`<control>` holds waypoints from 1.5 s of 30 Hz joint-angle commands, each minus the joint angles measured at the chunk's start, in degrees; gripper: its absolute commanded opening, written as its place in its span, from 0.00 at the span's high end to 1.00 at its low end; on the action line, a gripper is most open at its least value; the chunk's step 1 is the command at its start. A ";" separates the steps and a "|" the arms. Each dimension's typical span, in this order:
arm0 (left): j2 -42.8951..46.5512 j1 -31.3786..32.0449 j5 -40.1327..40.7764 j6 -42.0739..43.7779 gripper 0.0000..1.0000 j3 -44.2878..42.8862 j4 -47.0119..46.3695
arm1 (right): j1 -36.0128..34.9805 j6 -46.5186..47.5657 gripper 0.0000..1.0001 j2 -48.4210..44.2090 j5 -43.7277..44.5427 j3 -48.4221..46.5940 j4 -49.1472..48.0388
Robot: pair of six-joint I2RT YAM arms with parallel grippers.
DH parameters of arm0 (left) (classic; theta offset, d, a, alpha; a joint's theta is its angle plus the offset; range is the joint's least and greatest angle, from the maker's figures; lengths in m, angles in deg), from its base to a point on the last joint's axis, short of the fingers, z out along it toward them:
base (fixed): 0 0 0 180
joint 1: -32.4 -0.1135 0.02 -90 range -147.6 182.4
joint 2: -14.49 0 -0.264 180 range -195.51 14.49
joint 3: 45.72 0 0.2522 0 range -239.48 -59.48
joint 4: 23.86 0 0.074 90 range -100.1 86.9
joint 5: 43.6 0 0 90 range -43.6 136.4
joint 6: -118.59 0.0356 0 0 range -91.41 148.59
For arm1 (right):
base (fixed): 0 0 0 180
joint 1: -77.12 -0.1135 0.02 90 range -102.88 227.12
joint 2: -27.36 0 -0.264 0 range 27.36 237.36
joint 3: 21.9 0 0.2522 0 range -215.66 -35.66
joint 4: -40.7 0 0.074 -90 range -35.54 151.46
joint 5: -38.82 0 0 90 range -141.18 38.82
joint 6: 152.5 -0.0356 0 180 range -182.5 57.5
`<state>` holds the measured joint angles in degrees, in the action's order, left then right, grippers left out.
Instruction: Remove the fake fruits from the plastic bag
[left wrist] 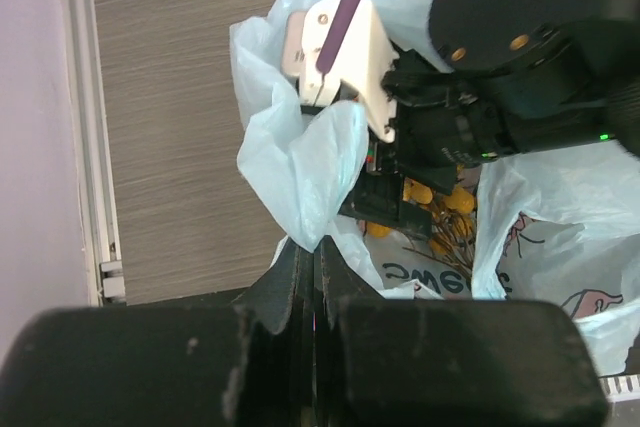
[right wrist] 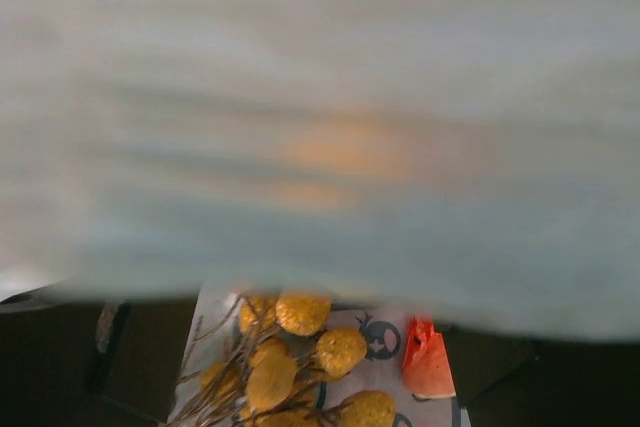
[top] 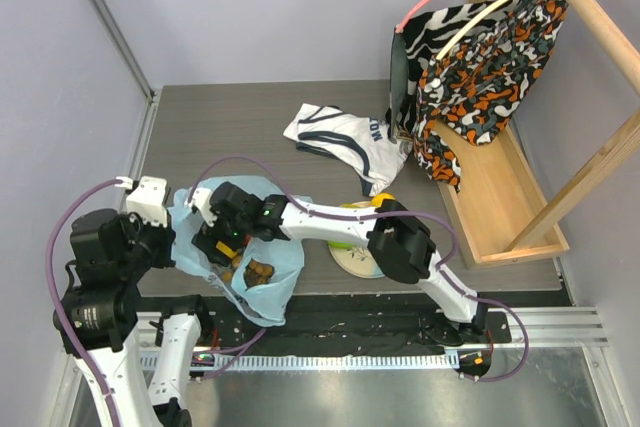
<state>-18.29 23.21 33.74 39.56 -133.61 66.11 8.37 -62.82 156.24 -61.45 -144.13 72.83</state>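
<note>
The light-blue plastic bag (top: 262,247) lies at the table's near left. My left gripper (left wrist: 318,247) is shut on a raised fold of the plastic bag (left wrist: 305,162) at its left rim. My right gripper (top: 222,242) reaches into the bag's mouth. In its wrist view the right gripper (right wrist: 300,377) stands open, with a brownish-yellow grape bunch (right wrist: 290,357) between the dark fingers (right wrist: 60,367) and a watermelon slice (right wrist: 428,362) to the right. Blurred bag film covers the upper part of that view. A yellow lemon (top: 385,202) and a green piece (top: 340,244) lie on the plate (top: 352,261).
A white shirt (top: 345,142) with dark lettering lies crumpled at mid-table. At the right stands a wooden rack (top: 520,197) with patterned garments (top: 480,77) on hangers. Grey walls close in the left and back.
</note>
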 commanded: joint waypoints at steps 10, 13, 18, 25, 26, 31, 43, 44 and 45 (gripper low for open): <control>-1.59 -0.39 -2.36 -0.50 1.00 -0.23 -1.49 | -1.47 4.70 0.28 3.14 7.80 -2.45 -1.14; -1.50 -0.39 -2.19 -0.85 1.00 1.00 -2.90 | -1.12 7.34 0.46 0.07 5.70 -2.89 -1.41; -2.12 -0.30 -1.66 -1.29 1.00 3.37 -6.32 | -0.16 11.73 0.54 -8.27 -0.97 -2.72 -0.88; -8.08 -0.48 0.01 -7.87 1.00 3.55 -14.49 | 2.13 13.68 0.56 -16.54 -8.35 -1.05 4.39; -9.66 -0.39 -0.16 -9.10 1.00 3.20 -15.37 | 2.30 13.76 0.56 -16.90 -8.98 -1.31 5.09; -14.07 -0.39 1.50 -14.56 1.00 1.09 -20.56 | 5.99 18.58 0.56 -21.46 -15.57 -1.24 15.28; -14.77 -0.56 0.80 -15.79 1.00 4.16 -23.64 | 11.27 54.53 0.57 -59.60 -7.67 40.65 29.96; -14.69 -0.74 0.63 -15.88 1.00 4.34 -23.73 | 11.18 55.15 0.57 -61.01 -7.15 42.79 30.58; -14.69 -0.91 0.19 -16.06 1.00 4.69 -23.82 | 11.18 55.77 0.56 -62.77 -6.10 44.81 30.58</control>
<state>-33.61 23.04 34.76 24.85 -130.07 45.72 20.09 -17.71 98.80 -71.26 -106.82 99.19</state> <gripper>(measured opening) 0.011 0.631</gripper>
